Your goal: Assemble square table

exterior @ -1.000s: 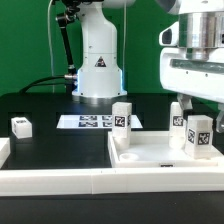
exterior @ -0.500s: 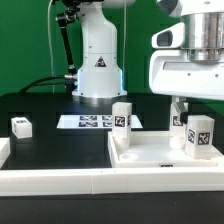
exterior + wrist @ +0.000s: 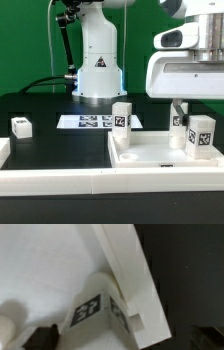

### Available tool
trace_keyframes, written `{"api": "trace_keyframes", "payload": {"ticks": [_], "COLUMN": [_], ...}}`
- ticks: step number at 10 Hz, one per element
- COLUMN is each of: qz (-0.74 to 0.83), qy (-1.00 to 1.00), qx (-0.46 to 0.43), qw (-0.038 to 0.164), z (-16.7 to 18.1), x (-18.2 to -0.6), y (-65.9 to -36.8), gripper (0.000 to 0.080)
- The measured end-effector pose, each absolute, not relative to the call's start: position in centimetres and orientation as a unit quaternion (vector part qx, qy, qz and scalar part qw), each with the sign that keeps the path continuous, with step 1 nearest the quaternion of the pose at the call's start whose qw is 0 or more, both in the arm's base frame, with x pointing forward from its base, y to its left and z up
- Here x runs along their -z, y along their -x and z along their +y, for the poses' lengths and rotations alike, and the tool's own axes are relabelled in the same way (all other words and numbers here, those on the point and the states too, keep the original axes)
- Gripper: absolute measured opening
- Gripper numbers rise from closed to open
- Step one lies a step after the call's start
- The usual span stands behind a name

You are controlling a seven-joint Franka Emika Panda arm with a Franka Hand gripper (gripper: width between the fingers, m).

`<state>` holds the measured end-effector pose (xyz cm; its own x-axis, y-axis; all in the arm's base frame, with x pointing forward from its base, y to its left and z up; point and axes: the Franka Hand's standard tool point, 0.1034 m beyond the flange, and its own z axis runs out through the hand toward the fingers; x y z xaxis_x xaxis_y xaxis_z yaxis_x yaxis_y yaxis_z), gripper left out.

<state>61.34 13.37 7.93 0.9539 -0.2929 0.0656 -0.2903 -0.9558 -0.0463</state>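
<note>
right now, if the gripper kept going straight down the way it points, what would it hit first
Most likely the upright tagged leg on the square tabletop, near its rim, just below the open gripper; depth is hard to judge.

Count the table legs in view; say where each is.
4. Three stand on the slab: near leg and rear leg at the exterior view's right, middle leg at its other end. Loose leg lies apart from the slab. Others may be hidden.

The black table (image 3: 45, 140) carries the marker board (image 3: 95, 122) far centre, one loose leg (image 3: 21, 126) at the exterior view's left, the square slab (image 3: 150, 152) near right, and a white rail (image 3: 60, 182) nearest.
</note>
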Motion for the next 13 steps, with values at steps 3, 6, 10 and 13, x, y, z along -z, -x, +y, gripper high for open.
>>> {"api": "trace_keyframes", "payload": {"ticks": [3,6,10,13], "qz": [0.053,-0.058,-0.040,0.061], "qy": [0.998,0.998,0.998,0.997], "qx": [0.038,0.039,0.038,0.037], "qw": [0.012,0.006,0.006,0.011], "z": [12.59,12.17,12.16,12.06], "x": [-7.91,-7.91,-7.87,-7.88], "y": [-61.47,-61.54,-61.53,-61.56], "gripper": [0.0649,0.0649,0.0290,0.0290]}}
